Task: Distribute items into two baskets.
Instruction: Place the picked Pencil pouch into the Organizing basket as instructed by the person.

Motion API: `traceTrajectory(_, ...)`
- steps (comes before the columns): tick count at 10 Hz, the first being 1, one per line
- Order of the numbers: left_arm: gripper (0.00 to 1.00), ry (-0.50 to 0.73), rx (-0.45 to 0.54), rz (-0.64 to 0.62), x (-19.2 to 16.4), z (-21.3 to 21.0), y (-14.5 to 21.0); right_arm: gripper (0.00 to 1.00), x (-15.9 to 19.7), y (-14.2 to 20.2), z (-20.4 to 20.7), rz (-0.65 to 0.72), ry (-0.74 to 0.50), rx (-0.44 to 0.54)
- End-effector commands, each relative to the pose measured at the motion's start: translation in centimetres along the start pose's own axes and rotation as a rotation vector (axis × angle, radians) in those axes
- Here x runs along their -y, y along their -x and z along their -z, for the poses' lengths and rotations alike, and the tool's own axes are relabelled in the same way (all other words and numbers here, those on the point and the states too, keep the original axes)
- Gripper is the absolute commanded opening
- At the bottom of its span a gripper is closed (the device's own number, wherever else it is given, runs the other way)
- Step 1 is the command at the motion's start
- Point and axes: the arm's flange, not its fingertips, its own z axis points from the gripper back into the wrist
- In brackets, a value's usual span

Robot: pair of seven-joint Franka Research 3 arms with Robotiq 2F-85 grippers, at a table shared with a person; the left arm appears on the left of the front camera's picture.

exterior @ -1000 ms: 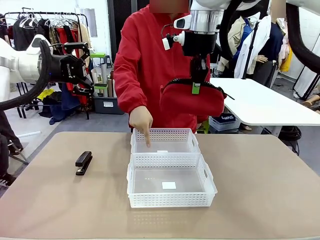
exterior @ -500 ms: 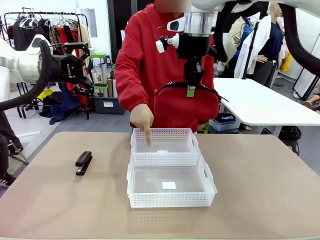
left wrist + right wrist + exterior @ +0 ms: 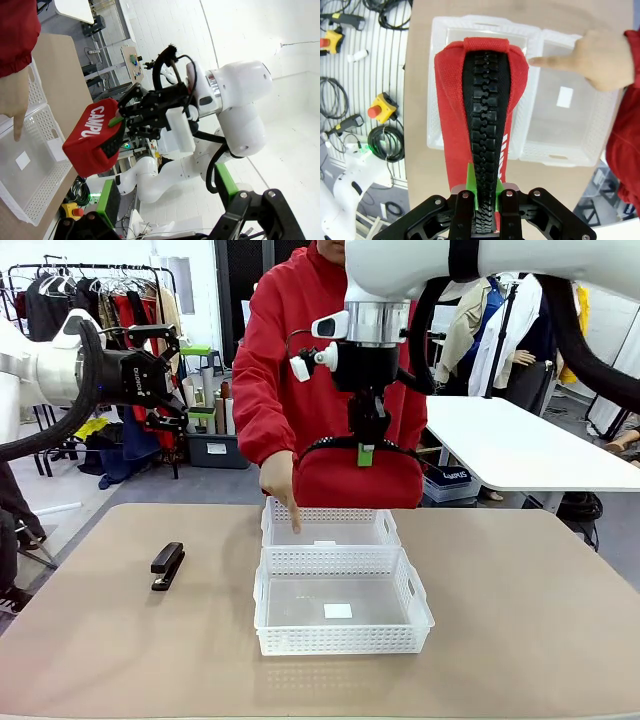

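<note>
Nearest me on the surface (image 3: 520,620) sits the larger basket (image 3: 340,638), holding just its white label (image 3: 338,611). The stapler (image 3: 167,565) lies flat at its 9 o'clock, well apart. Touching it at 12 o'clock is the smaller basket (image 3: 330,513), where the person's hand (image 3: 281,480) points a finger down inside. Above the larger basket my right end effector (image 3: 366,453) is clamped on the zipper edge of the red pouch (image 3: 340,480), which hangs in the air. At 10 o'clock my left end effector (image 3: 175,375) hovers high, spread wide and holding nothing.
</note>
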Motion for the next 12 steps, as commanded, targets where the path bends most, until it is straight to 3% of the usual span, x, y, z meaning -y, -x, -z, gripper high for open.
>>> traceTrajectory(1, 1.0, 0.003, 0.0, 0.004, 0.2, -0.1, 0.0, 0.0, -1.0, 0.2, 1.5, -0.071, 0.0, 0.025)
traceTrajectory(5, 1.0, 0.003, 0.0, 0.004, 0.2, -0.1, 0.0, 0.0, -2.7, -0.6, 5.2, -0.139, 0.005, 0.047)
traceTrajectory(7, 1.0, 0.003, 0.0, 0.004, 0.2, -0.1, 0.0, 0.0, -4.3, -1.3, 7.9, -0.16, 0.026, -0.003)
traceTrajectory(12, 1.0, 0.003, 0.0, 0.004, 0.2, -0.1, 0.0, 0.0, -6.4, -1.5, 11.2, -0.018, 0.06, -0.134)
